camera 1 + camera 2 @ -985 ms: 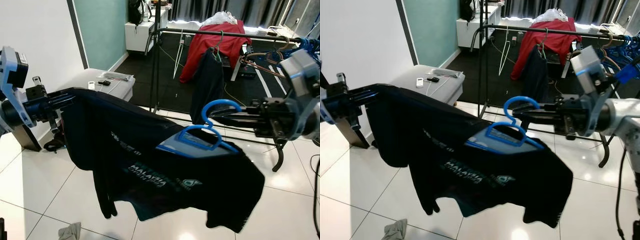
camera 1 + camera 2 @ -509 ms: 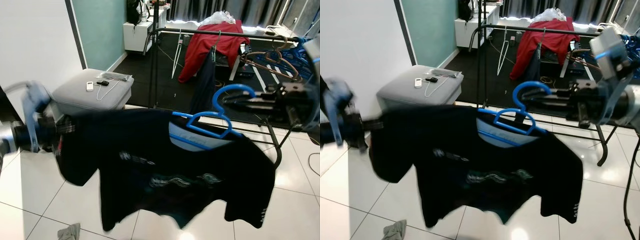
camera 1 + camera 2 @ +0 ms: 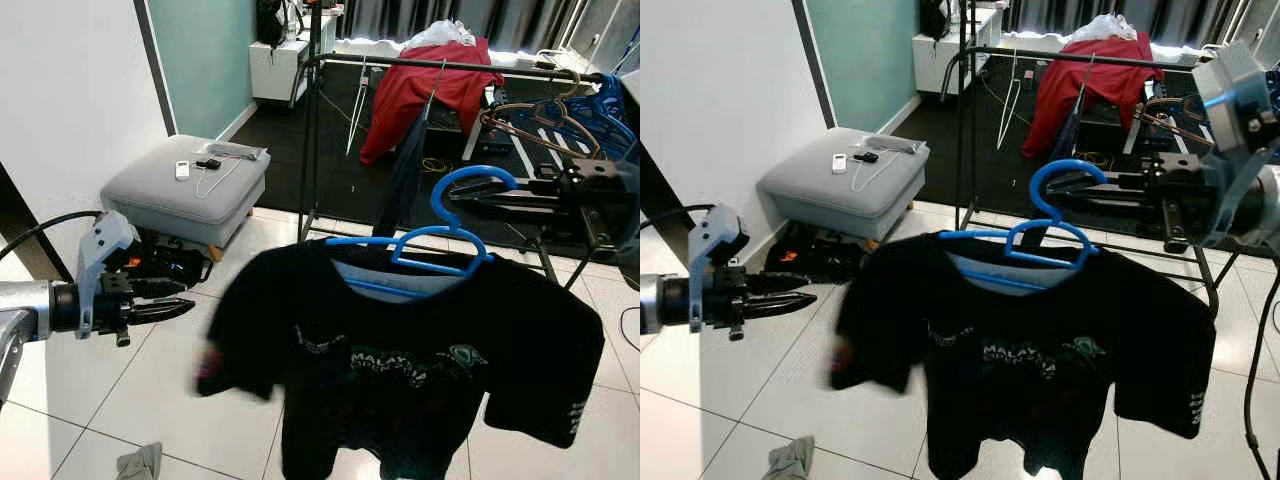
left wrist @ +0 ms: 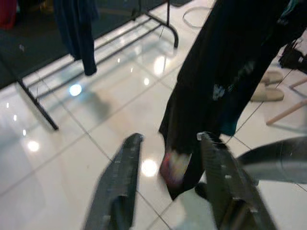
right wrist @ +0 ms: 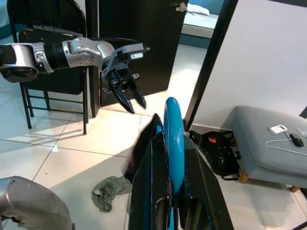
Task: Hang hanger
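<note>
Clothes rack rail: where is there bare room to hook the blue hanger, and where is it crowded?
The rail is bare from its left upright to the red garment. From there rightward it is crowded: a dark garment, then empty hangers. The right gripper, jaws shut on the blue hanger carrying the black T-shirt, points away from that crowded end.

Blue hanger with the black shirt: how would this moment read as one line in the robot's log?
task: hang hanger | right gripper: shut on blue hanger hook | black T-shirt: hanging from hanger | left gripper: open, apart from shirt | clothes rail: ahead, not reached
</note>
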Available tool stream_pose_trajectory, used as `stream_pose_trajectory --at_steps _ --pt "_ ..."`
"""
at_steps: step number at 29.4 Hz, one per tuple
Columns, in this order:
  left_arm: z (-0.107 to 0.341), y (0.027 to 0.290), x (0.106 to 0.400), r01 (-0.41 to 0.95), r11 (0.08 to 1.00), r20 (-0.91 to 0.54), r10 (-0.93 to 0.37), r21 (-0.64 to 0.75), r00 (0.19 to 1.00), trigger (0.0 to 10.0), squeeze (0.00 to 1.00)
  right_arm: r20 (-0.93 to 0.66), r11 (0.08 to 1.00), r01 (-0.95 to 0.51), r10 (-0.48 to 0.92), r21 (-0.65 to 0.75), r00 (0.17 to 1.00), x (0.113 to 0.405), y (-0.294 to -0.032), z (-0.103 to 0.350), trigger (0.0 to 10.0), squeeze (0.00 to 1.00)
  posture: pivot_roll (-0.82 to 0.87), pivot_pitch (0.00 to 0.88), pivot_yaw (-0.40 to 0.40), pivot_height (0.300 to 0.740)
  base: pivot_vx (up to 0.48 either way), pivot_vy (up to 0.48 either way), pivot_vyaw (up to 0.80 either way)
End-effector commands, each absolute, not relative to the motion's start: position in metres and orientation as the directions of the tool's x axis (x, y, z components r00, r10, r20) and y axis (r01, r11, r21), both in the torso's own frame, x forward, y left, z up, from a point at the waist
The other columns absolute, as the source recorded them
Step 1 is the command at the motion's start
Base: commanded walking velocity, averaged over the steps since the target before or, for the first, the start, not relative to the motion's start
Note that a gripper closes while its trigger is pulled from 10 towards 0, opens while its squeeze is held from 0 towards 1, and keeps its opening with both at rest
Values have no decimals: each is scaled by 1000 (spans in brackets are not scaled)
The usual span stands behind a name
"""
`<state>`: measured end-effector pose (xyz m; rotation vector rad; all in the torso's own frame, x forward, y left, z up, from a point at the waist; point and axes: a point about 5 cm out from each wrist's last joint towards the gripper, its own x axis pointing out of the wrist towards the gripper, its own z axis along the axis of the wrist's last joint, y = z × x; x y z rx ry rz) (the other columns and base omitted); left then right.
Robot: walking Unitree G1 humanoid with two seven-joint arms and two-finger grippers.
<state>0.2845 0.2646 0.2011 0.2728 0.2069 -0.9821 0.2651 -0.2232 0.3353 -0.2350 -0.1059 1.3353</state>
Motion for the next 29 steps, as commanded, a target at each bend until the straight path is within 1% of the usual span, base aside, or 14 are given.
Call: stream_pose_trajectory --at_steps 1,5,6,9,10,11,12,13,14,16,20,24,26,29 --pt "209 265 284 845 511 -285 -796 159 535 10000 1000 -45 186 -954 978 -236 202 263 -220 339 0 0 -58 0 -38 740 0 0 0" --pt "223 267 274 878 455 -262 -838 150 479 10000 1000 -46 180 -957 980 -227 196 264 -220 337 0 0 -58 0 -38 740 0 0 0" --pt "243 267 266 894 413 -180 -879 172 441 10000 1000 -45 161 -964 984 -210 174 262 -221 338 0 0 -58 0 -38 740 0 0 0" --pt "263 266 258 902 376 -99 -910 211 402 10000 1000 -43 147 -969 986 -199 159 262 -221 338 0 0 -58 0 -38 740 0 0 0" --pt "281 263 250 907 331 -40 -935 262 353 10000 1000 -45 122 -975 990 -183 133 260 -219 337 0 0 -58 0 -38 740 0 0 0" --pt "281 263 250 907 331 -40 -935 262 353 10000 1000 -45 122 -975 990 -183 133 260 -219 337 0 0 -58 0 -38 740 0 0 0" --pt "293 253 243 914 265 -27 -958 305 287 10000 1000 -52 89 -982 994 -166 99 259 -216 335 0 0 -56 0 -42 740 0 0 0" --pt "293 253 243 914 265 -27 -958 305 287 10000 1000 -52 89 -982 994 -166 99 259 -216 335 0 0 -56 0 -42 740 0 0 0" --pt "297 243 243 914 220 -60 -965 340 254 10000 0 -56 61 -986 996 -152 71 258 -212 333 0 0 -54 0 -42 740 0 0 0" --pt "297 243 243 914 220 -60 -965 340 254 10000 0 -56 61 -986 996 -152 71 258 -212 333 0 0 -54 0 -42 740 0 0 0" --pt "292 218 245 925 129 -174 -964 357 202 10000 0 -53 14 -991 998 -133 21 257 -203 328 0 0 -51 0 -43 740 0 0 0" --pt "286 203 245 938 110 -199 -963 329 183 10000 0 -44 -3 -992 999 -126 3 257 -200 326 0 0 -51 0 -40 740 0 0 0" --pt "286 203 245 938 110 -199 -963 329 183 10000 0 -44 -3 -992 999 -126 3 257 -200 326 0 0 -51 0 -40 740 0 0 0" --pt "278 184 245 948 98 -214 -962 301 167 10000 0 -31 -20 -992 999 -124 -16 258 -194 325 0 0 -48 0 -42 740 0 0 0"
